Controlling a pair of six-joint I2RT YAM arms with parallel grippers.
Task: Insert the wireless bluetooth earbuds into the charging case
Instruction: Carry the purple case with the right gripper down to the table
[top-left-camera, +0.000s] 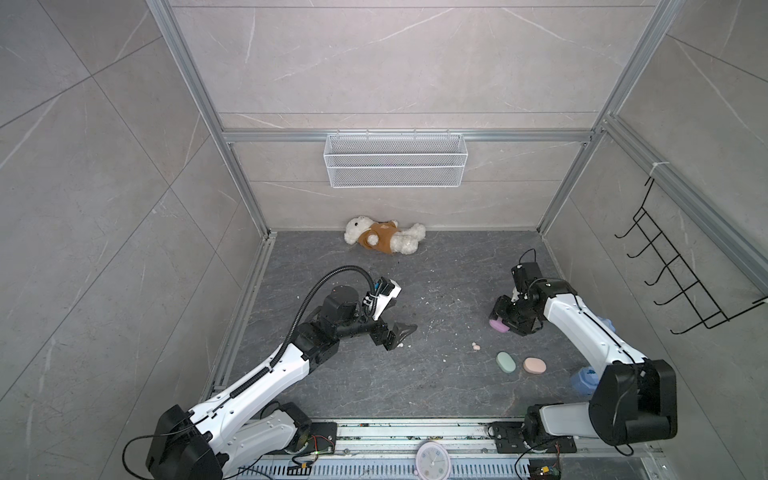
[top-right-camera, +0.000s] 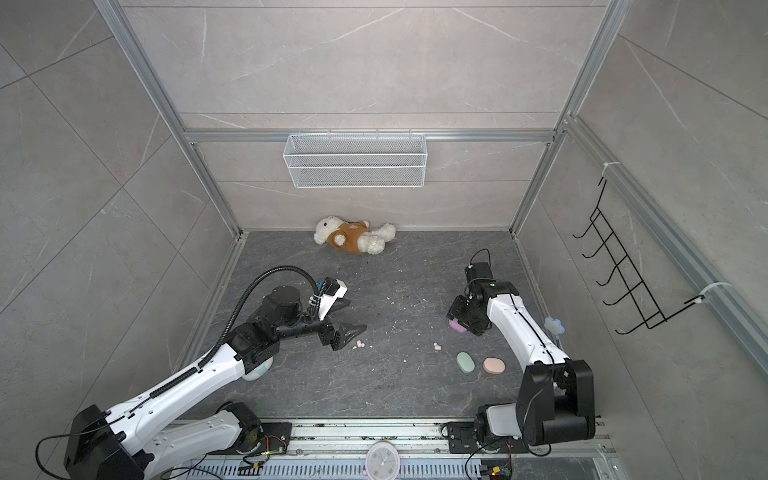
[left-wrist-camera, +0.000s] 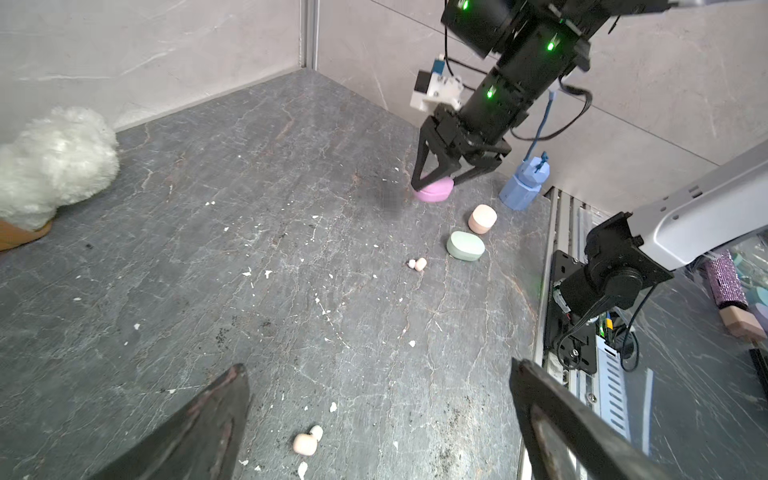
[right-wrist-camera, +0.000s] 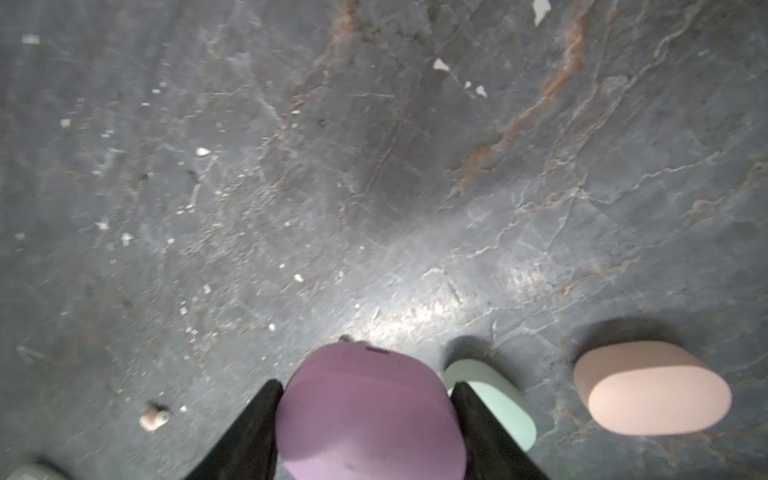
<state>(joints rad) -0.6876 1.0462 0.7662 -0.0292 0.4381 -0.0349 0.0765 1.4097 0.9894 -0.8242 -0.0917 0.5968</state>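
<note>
Right gripper (left-wrist-camera: 436, 183) is clamped on the lilac charging case (right-wrist-camera: 370, 415), holding it above the table, while the left gripper (left-wrist-camera: 377, 365), jaws wide apart, hovers beside two peach earbuds (left-wrist-camera: 306, 441), seemingly ready to collect one.

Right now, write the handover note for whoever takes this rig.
Left gripper: open, empty, next to one earbud pair on the table.
Right gripper: shut on the lilac case.
A second earbud pair lies loose near the closed mint case and peach case.
Done: no bud visibly seated.
To do: open a case, seat the four loose buds.
</note>
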